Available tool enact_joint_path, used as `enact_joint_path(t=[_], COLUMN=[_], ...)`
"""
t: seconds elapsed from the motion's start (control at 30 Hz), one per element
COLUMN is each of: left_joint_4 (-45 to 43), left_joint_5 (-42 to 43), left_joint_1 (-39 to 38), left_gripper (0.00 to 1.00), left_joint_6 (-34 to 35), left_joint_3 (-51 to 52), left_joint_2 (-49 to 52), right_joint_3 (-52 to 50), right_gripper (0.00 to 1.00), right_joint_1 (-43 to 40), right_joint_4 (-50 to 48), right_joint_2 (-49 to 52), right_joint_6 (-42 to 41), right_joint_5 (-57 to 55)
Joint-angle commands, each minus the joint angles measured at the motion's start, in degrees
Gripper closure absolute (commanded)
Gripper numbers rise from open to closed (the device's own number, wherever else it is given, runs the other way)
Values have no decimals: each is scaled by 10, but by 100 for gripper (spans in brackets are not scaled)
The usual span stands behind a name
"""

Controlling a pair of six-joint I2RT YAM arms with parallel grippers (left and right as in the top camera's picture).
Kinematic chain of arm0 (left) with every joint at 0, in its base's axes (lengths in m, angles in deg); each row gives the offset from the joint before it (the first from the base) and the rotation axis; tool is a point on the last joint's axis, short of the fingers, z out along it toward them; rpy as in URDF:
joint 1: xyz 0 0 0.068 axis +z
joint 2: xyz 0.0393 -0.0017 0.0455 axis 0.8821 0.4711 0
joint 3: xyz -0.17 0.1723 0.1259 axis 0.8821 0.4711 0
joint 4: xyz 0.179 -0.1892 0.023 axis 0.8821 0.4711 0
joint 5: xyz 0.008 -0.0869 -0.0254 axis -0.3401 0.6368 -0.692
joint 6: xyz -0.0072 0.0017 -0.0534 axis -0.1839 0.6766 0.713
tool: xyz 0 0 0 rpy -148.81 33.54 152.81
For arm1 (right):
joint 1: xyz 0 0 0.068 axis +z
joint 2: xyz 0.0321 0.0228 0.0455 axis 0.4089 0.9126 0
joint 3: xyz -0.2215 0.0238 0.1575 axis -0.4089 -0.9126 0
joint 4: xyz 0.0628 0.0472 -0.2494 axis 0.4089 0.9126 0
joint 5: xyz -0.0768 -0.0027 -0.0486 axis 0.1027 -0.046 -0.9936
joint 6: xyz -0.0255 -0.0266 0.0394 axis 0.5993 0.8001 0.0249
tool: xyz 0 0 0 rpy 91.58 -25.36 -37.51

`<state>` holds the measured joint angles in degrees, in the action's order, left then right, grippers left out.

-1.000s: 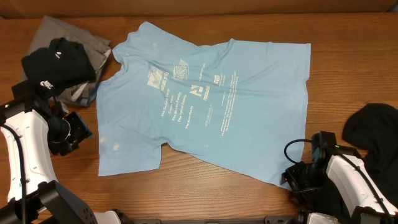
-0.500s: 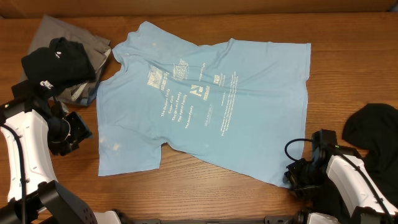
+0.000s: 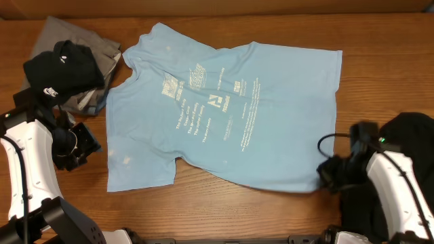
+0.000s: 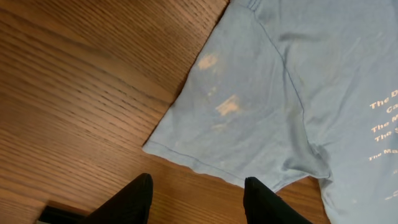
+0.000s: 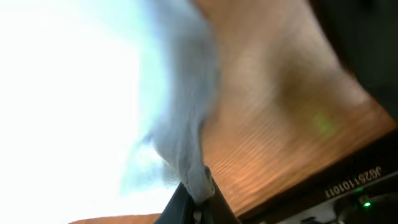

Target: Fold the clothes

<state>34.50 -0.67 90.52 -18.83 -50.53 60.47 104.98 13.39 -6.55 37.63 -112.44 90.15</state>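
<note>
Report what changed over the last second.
The right gripper closed on the near corner of the light blue T-shirt and dragged it rightward and away, straightening that hem. The left gripper remains open beside the sleeve; the black clothes lie unmoved.

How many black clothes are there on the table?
2. One black garment sits bunched at the far left on top of a grey cloth. The second black garment lies at the right edge, beside the light blue shirt. More could be hidden underneath.
</note>
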Motion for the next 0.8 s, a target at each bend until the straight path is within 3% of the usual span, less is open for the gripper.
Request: enact_joint_path(t=[0.0,0.23,0.43,0.6,0.7,0.77], left_joint_4=[-8,-112,-207,-258,-261,-245], left_joint_5=[-16,-76,-83,-63,-46,-12], left_joint_1=[3,3,3,3,3,3], left_gripper=[47,43,46,65,94,96], left_joint_6=[10,86,83,83,83,83], left_joint_3=[42,174,255,308,312,299], left_joint_2=[0,0,0,1,1,0], right_joint_3=[86,127,127,127,128,129], right_gripper=[96,96,96,96,96,96], right_joint_1=[1,1,1,1,1,1], right_joint_4=[15,15,13,10,7,7], right_joint_2=[-18,-18,-18,-18,-18,-18], right_joint_6=[49,58,60,60,60,60], right_joint_5=[6,7,6,6,6,6])
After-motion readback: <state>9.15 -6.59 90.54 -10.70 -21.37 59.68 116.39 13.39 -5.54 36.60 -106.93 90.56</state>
